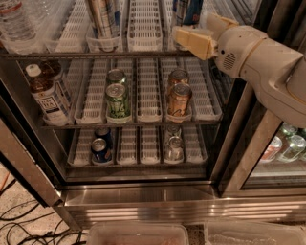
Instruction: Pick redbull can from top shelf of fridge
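Cream pincer (185, 39) is hovering at the front of the top shelf (143, 53), right of the redbull can (103, 19), not touching it; can't tell if it's open or closed.

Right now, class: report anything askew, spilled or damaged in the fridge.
Nothing stands out. The cans stand upright in their lanes, nothing is spilled, and the tool hovers at the front right of the top shelf. Loose cables trail on the floor.

Gripper (190, 41) pale yellow-cream, upper right of frame, on white arm (267, 67). Redbull can (187, 10) behind it blue, possibly with silver panels, mostly cropped. Top shelf (143, 24) lanes white, slotted. Centre frame: green can (118, 100), copper can (179, 99).
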You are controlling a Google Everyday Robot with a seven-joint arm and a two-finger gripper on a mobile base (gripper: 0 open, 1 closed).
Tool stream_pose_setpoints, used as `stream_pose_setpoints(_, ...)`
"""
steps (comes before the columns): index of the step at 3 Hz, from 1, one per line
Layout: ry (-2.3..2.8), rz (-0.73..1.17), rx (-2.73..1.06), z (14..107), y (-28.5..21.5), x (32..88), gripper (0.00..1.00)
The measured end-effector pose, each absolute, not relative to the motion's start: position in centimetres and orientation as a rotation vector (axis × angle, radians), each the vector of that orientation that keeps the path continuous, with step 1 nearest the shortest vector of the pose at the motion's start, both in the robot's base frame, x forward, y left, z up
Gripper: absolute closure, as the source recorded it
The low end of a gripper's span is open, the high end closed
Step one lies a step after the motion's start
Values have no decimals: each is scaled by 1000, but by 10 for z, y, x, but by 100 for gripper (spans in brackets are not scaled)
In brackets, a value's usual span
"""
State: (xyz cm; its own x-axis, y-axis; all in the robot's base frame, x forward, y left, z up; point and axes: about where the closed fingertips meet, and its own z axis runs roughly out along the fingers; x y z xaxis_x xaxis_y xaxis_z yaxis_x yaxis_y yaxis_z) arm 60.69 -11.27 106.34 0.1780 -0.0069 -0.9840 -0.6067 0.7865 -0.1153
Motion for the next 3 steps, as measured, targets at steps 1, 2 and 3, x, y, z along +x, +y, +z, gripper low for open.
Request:
stream_pose_setpoints(1, 1339, 454, -573, 1067, -109, 612, 32)
stream_pose_setpoints(2, 1341, 456, -595, 1069, -102, 616, 32)
stream_pose_setpoints(3, 1346, 465, -618, 1067, -95, 618, 33)
